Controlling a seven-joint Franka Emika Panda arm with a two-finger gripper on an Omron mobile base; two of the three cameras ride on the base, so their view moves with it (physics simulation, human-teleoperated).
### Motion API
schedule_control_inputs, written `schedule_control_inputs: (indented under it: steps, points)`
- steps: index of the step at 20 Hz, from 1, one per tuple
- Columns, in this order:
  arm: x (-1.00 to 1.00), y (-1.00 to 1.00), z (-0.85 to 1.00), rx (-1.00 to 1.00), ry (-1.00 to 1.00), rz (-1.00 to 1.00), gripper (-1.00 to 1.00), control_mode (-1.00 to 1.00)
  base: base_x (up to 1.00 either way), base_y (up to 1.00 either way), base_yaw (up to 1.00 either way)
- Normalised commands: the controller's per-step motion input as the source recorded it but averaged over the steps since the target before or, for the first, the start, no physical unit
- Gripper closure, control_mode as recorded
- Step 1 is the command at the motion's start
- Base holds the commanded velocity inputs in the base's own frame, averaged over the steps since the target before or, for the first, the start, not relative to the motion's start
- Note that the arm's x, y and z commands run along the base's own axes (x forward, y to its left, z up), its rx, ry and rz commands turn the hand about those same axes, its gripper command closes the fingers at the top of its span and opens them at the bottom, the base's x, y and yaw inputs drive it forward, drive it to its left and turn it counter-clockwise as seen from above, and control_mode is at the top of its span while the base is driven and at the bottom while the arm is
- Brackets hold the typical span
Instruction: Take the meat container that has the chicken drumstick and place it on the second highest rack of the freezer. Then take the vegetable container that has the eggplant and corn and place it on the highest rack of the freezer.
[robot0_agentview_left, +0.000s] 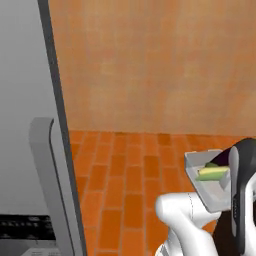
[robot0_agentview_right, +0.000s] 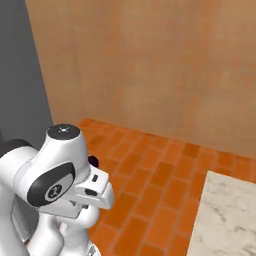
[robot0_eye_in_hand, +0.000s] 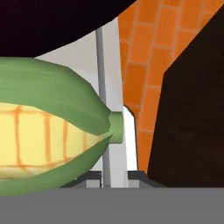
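Grey and shallow, the vegetable container (robot0_agentview_left: 196, 169) rides up off the floor at the right of the left base view, beside the robot's white arm (robot0_agentview_left: 182, 212), with the corn (robot0_agentview_left: 212, 173) lying in it and the dark eggplant (robot0_agentview_left: 214, 164) just behind the cob. In the hand view the corn's green husk and yellow kernels (robot0_eye_in_hand: 48, 131) sit very close to the camera, its stub end pointing at the container's thin grey wall (robot0_eye_in_hand: 101, 87), and the eggplant's dark skin (robot0_eye_in_hand: 52, 22) curves across the top. The jaws are clenched on the container's rim, their tips just showing at the bottom edge beside that wall. Orange brick floor (robot0_agentview_left: 125, 190) lies below, an orange wall (robot0_agentview_left: 150, 65) behind. A tall grey freezer door (robot0_agentview_left: 25, 100) with a long handle (robot0_agentview_left: 47, 175) stands at the left. In the right base view, a marble desk corner (robot0_agentview_right: 227, 215) lies at the lower right.
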Motion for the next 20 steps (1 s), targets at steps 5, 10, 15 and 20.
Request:
schedule_control_inputs:
  steps: [5, 10, 15, 20]
  points:
    - [0.00, 0.00, 0.00, 0.00, 0.00, 0.00, 1.00, 1.00, 0.99, -0.32, 0.69]
    - [0.00, 0.00, 0.00, 0.00, 0.00, 0.00, 1.00, 1.00, 0.53, -0.12, 0.91]
    - [0.00, 0.00, 0.00, 0.00, 0.00, 0.00, 1.00, 1.00, 0.05, -0.08, 1.00]
    - [0.00, 0.00, 0.00, 0.00, 0.00, 0.00, 1.00, 1.00, 0.14, -0.23, 0.92]
